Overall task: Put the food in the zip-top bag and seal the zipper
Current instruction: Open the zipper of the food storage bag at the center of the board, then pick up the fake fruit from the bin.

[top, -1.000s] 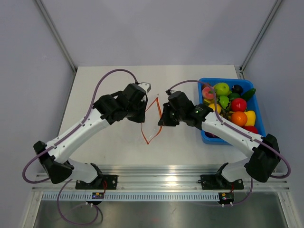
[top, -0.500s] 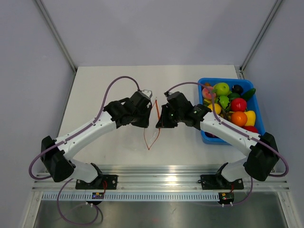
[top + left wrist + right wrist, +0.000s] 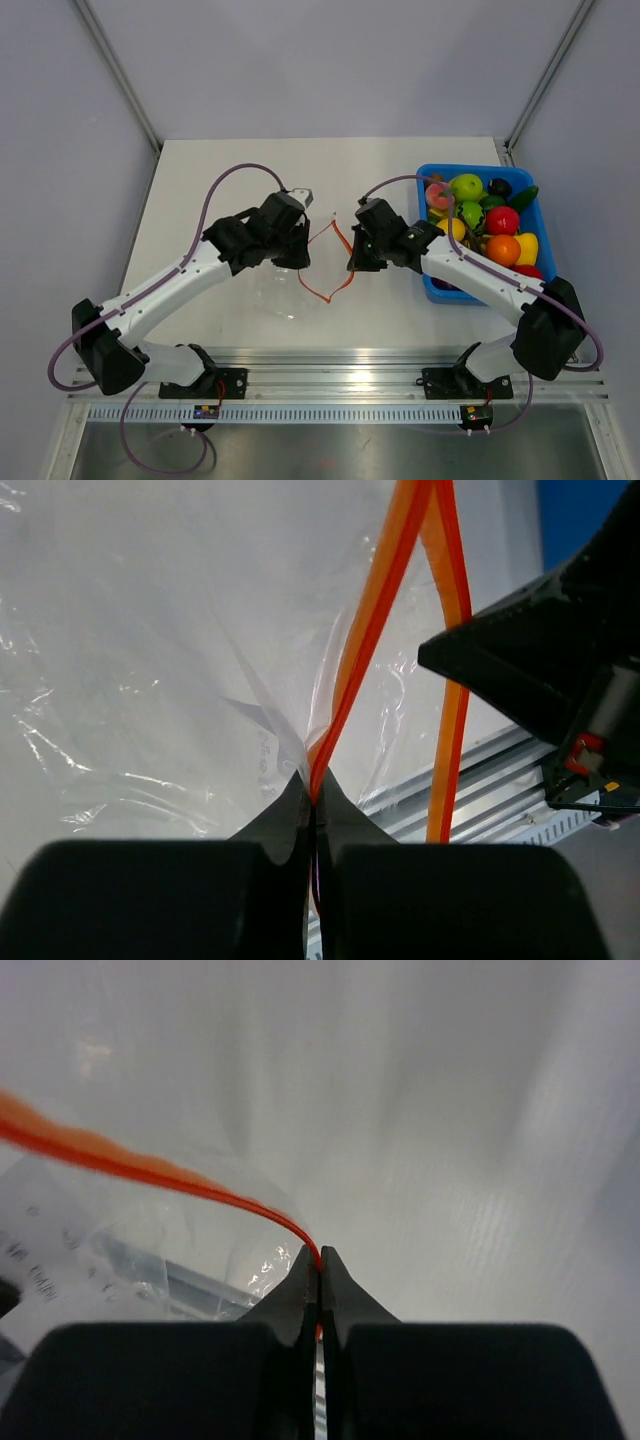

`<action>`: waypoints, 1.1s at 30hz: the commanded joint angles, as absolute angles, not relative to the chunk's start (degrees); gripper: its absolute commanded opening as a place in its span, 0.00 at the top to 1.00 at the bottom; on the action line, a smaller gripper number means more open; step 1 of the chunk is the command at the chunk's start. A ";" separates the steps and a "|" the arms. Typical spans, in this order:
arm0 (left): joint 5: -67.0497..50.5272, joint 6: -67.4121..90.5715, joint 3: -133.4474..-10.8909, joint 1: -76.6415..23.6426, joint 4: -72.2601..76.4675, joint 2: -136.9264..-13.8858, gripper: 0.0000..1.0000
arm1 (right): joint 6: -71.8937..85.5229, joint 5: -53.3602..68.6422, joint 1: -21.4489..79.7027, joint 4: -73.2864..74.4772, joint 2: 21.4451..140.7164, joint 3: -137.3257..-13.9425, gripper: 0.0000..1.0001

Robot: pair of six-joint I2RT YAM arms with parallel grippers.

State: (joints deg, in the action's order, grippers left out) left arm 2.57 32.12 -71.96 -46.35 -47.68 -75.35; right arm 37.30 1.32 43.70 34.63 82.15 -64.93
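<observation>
Zipper is pinched by both my left end effector and right end effector, the zip-top bag sagging over the counter; food sits in the bin. I'd spread the mouth gently, avoiding tears.

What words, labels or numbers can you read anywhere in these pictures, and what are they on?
No text can be read.
Faint grey print on the zip-top bag, in both wrist views: blurred, unreadable.
Small stickers on the rail in front of the arm bases: too small to read.
</observation>
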 commanded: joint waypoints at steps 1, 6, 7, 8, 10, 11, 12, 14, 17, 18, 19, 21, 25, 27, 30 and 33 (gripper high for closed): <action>-1.33 33.05 -74.52 -45.27 -45.18 -74.70 1.00 | 35.95 -5.36 41.14 36.22 81.48 -61.63 1.00; -3.69 32.87 -77.25 -45.35 -42.19 -82.50 1.00 | 37.79 -8.25 41.04 35.77 81.30 -60.29 1.00; -4.13 33.05 -77.69 -45.35 -42.01 -83.66 1.00 | 37.88 -8.61 41.04 36.12 81.12 -60.47 1.00; -4.22 33.57 -78.74 -45.35 -41.84 -84.72 1.00 | 37.97 -8.87 41.13 36.38 80.95 -60.82 1.00; -4.92 34.10 -79.71 -45.35 -41.57 -87.17 1.00 | 37.79 -9.93 41.04 37.17 79.46 -61.52 0.83; -4.83 34.28 -80.67 -45.35 -41.57 -87.80 1.00 | 37.44 -10.28 41.04 37.53 78.67 -61.78 0.69; -4.40 34.36 -81.21 -45.35 -41.66 -88.15 1.00 | 36.83 -10.98 41.04 37.88 77.88 -62.05 0.59; -1.85 34.28 -82.61 -45.35 -43.41 -89.38 1.00 | 35.95 -11.77 41.04 39.28 74.80 -63.45 0.39; -0.18 33.93 -84.55 -45.35 -45.17 -90.61 1.00 | 34.72 -13.97 41.04 42.27 71.55 -66.60 0.33; -0.26 33.84 -84.81 -45.35 -45.26 -90.79 1.00 | 34.63 -16.24 41.04 43.06 70.67 -67.40 0.32; -0.26 33.84 -84.81 -45.35 -45.26 -90.97 1.00 | 34.54 -17.91 41.04 44.55 68.92 -68.02 0.30; -0.26 34.01 -84.73 -45.35 -45.00 -91.23 1.00 | 34.28 -22.30 39.91 46.22 67.33 -69.60 0.23; -0.26 34.45 -84.99 -45.35 -44.47 -91.93 1.00 | 34.19 -23.04 30.00 48.95 63.81 -69.79 0.10; -0.26 34.54 -85.51 -45.35 -44.21 -92.80 1.00 | 34.62 -20.32 23.07 48.61 62.50 -68.82 0.05; -0.26 34.80 -87.71 -45.35 -44.12 -94.21 1.00 | 36.29 -16.81 16.64 47.55 62.75 -67.06 0.02; -0.97 35.24 -90.34 -45.70 -43.77 -96.41 1.00 | 37.70 -11.54 12.93 45.45 63.72 -64.43 0.02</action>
State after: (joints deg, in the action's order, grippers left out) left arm -1.15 34.48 -86.21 -45.47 -45.58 -95.07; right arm 35.79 -16.86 15.33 46.30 62.89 -66.46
